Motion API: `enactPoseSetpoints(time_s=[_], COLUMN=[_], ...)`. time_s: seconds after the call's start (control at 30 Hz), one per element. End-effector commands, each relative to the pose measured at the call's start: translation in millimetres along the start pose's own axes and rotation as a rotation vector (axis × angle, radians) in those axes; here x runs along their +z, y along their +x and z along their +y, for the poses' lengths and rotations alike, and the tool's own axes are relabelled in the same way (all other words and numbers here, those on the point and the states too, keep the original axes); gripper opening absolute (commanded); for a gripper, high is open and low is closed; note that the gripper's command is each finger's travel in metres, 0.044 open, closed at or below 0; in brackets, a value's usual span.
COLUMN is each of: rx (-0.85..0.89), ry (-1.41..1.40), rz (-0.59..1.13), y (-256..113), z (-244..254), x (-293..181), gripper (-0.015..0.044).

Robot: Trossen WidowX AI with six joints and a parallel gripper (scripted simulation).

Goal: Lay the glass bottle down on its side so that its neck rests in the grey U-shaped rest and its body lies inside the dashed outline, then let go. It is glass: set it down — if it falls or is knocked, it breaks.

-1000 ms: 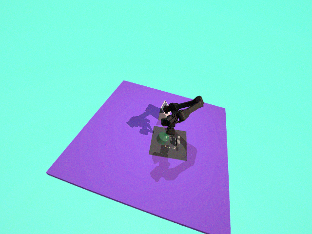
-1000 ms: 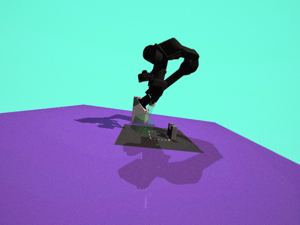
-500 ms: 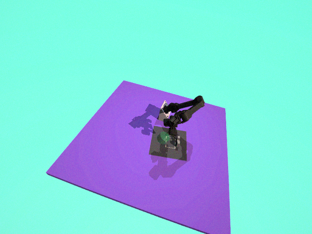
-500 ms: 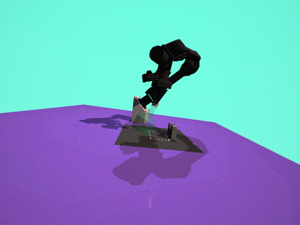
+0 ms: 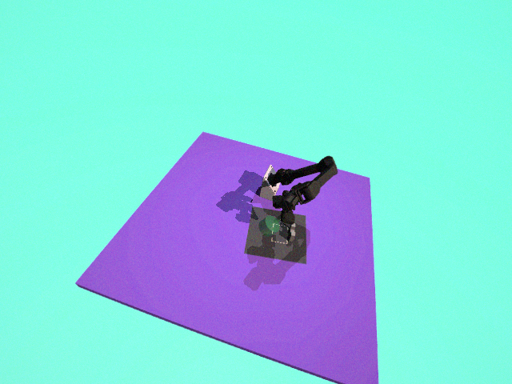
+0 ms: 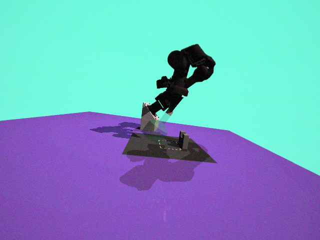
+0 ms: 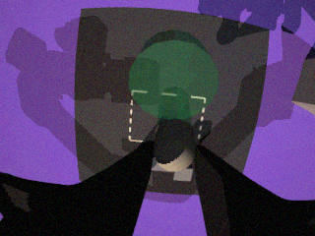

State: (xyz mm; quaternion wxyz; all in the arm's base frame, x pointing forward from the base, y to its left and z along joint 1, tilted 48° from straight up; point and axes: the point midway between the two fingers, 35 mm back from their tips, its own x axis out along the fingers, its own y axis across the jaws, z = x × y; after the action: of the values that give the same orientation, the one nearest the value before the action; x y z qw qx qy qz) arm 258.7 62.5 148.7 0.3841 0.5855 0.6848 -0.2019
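Above one dashed outline [image 5: 280,242] [image 6: 170,148] [image 7: 130,118], one tool [image 6: 169,112] [image 7: 173,148] pinches one green glass bottle [image 5: 271,224] [image 6: 161,126] [image 7: 173,74].

Upright grey rest [image 6: 185,141] [image 7: 183,175]: obstacle low beside outline, beyond pincer [image 6: 175,108] [image 7: 174,147]. Tilted bottle [image 6: 155,129] [image 7: 173,74] fills space ahead of pincer. Air above rest open; pale block [image 6: 148,122] behind bottle in exterior view.

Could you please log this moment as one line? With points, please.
gripper [image 6: 169,108] [image 7: 173,148]: shut on glass bottle [image 6: 161,126] [image 7: 174,69] | bottle: tilted, neck upward | grey rest [image 6: 185,141]: unoccupied | release: pending
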Motion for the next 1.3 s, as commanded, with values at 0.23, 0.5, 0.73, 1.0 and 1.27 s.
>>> enactPoseSetpoints(time_s=[0.23, 0.5, 0.73, 1.0, 1.27], rx=[0.0, 0.001, 0.003, 0.006, 0.01], ry=[0.001, 0.005, 0.007, 0.009, 0.009], rz=[-0.005, -0.019, -0.03, -0.04, -0.047], y=[2, 4, 7, 10, 14], z=[1, 1, 1, 1, 1], x=[-19, -30, -39, -49, -59], gripper=[0.0106, 0.0106, 0.0106, 0.0106, 0.0106])
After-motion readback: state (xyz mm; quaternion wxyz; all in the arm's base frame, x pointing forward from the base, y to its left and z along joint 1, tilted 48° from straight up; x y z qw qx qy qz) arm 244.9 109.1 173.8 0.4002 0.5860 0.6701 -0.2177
